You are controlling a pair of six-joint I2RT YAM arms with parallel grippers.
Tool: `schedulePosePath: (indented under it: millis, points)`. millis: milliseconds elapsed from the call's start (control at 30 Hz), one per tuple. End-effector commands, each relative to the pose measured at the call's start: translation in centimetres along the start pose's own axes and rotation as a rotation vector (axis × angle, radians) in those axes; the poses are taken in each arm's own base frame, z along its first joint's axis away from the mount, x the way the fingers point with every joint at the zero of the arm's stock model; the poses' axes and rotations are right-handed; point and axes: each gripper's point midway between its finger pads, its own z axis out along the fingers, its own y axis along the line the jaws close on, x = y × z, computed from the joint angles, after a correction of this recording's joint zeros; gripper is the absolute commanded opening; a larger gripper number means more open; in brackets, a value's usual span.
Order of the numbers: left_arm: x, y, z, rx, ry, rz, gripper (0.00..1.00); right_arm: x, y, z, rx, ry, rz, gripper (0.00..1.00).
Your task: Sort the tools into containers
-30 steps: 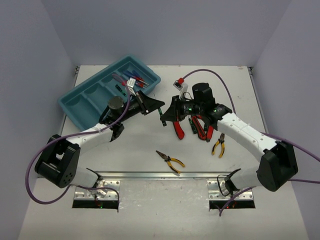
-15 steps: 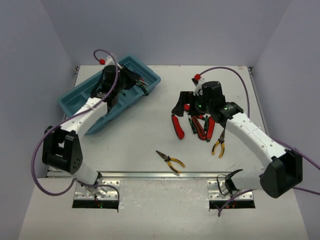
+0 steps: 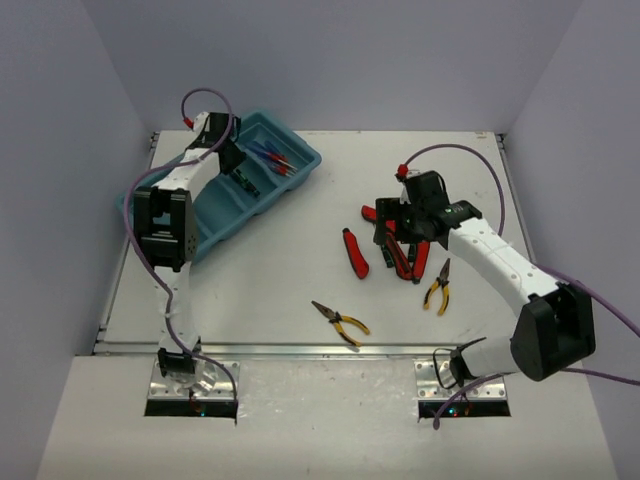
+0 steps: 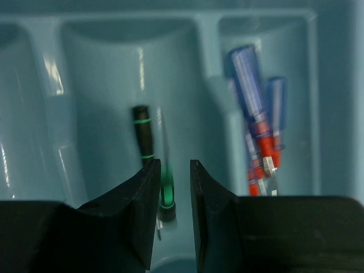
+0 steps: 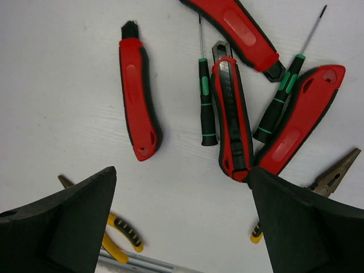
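1. The step in hand, as I judge it, is dropping a green-and-black screwdriver (image 4: 166, 192) into the tray (image 3: 222, 205). The left claw (image 4: 175, 170) hangs over the 2nd compartment from the tray's far end, with its jaws a narrow slit apart. The blurred screwdriver shows in that slit, and I cannot tell whether it is pinched or already free.
2. A dark screwdriver (image 4: 143, 136) lies in that same compartment. The blue-handled screwdrivers (image 4: 256, 102) lie in the end compartment beside it, so like goes with like.
3. The right claw (image 5: 182, 176) is spread wide and carries nothing. It is poised above a cluster on the bench (image 5: 57, 68) made up of 4 red-handled tools (image 5: 138, 96) with 2 green-and-black screwdrivers (image 5: 206, 102) among them.
4. The likely next move is for the right claw to come down on 1 piece.
   - The red tool lying apart at the left of the wrist view looks the easy pick.
   - The screwdrivers lie touching or just beside red handles, so the jaws would have to straddle a thin handle without catching a neighbour.
5. Each view shows something the others do not.
   - Only the top view shows both arms, the whole tray, and 2 yellow-handled pliers (image 3: 340, 322) nearer the front edge, well apart from the tray.
   - Only the left wrist view shows up close the slit and what lies in the compartments.
   - The right wrist view lays out the cluster, which the claw partly covers from above.
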Motion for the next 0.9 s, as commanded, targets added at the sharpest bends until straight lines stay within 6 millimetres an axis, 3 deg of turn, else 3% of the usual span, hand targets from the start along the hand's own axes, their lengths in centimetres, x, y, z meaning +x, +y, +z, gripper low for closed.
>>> schedulePosePath:
  millis: [0, 33, 133, 167, 267, 400, 567, 733, 867]
  points:
    - [-1.8, -2.0, -2.2, 0.063, -0.017, -0.001, 0.70, -1.2, -0.7, 1.9, 0.061, 0.037, -0.075, 0.78]
    - [-2.1, -2.2, -2.9, 0.078, -0.020, -0.006, 0.81, -0.9, -0.8, 2.8, 0.079, 0.071, -0.089, 0.69]
    - [-3.4, -2.9, -5.7, 0.129, -0.041, -0.021, 0.94, -0.2, -0.7, 5.2, 0.123, 0.142, -0.143, 0.55]
    - [-4.1, -3.1, -7.6, 0.161, -0.057, -0.028, 0.98, -0.1, -0.6, 6.2, 0.151, 0.167, -0.174, 0.50]
    - [-4.8, -3.1, -11.8, 0.234, -0.079, -0.033, 1.00, -0.2, -0.6, 8.0, 0.197, 0.202, -0.201, 0.41]
    - [-5.4, -2.5, -19.1, 0.385, -0.143, -0.052, 1.00, 1.4, -1.7, 10.1, 0.257, 0.273, -0.208, 0.38]
    - [-2.9, -0.9, -23.1, 0.489, -0.118, -0.040, 1.00, 3.2, -2.2, 11.7, 0.266, 0.321, -0.203, 0.35]
    - [-1.3, -0.7, -24.6, 0.527, -0.098, -0.008, 1.00, 5.0, -3.4, 12.6, 0.316, 0.365, -0.210, 0.33]
    - [1.4, -1.5, -24.3, 0.538, -0.049, 0.036, 1.00, 7.0, -3.1, 13.5, 0.278, 0.419, -0.196, 0.23]
